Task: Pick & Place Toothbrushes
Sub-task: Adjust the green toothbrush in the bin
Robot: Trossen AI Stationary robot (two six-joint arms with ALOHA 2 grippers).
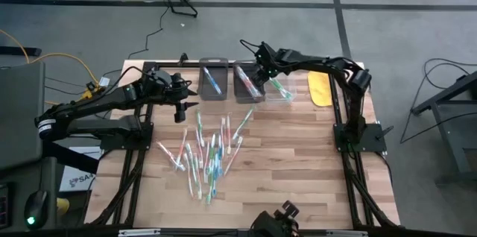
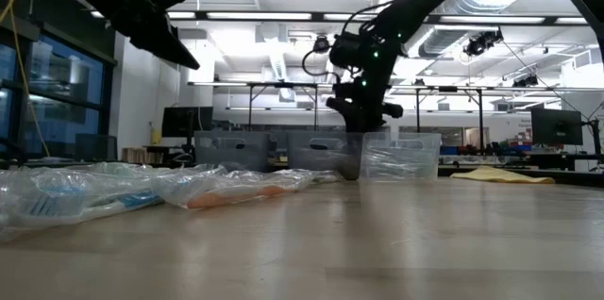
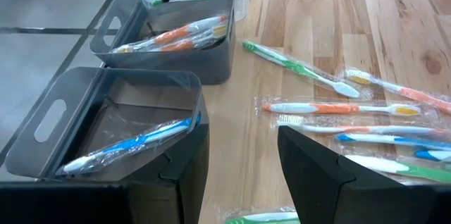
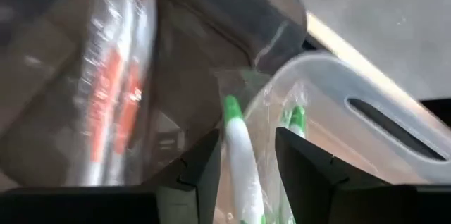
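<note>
Left hand point(image 1: 179, 103): held above the surface just left of the bins, fingers spread with nothing between them, apparently poised over the loose pile for a pick.
Loose toothbrushes point(image 1: 205, 151): scattered in clear wrappers across the middle of the surface, left of centre, white, green, blue and orange handles mixed; this pile is judged to be the work remaining.
Left grey bin point(image 1: 213, 80): set at the far edge of the surface; a blue-handled brush is seen lying inside, so sorting by colour seems intended.
Middle grey bin point(image 1: 246, 84): placed close beside the first; orange-handled brushes are gathered in it.
Right hand point(image 1: 262, 64): brought over the seam between the middle bin and the clear bin, fingers parted either side of a wrapped green toothbrush point(image 4: 239, 146); whether the brush is gripped or let go cannot be told.
Clear bin point(image 1: 279, 92): set just right of the grey pair; green brushes are collected here.
Yellow flat object point(image 1: 320, 88): left near the far right corner, apart from the work.
Writing: none legible on wrappers or bins.
</note>
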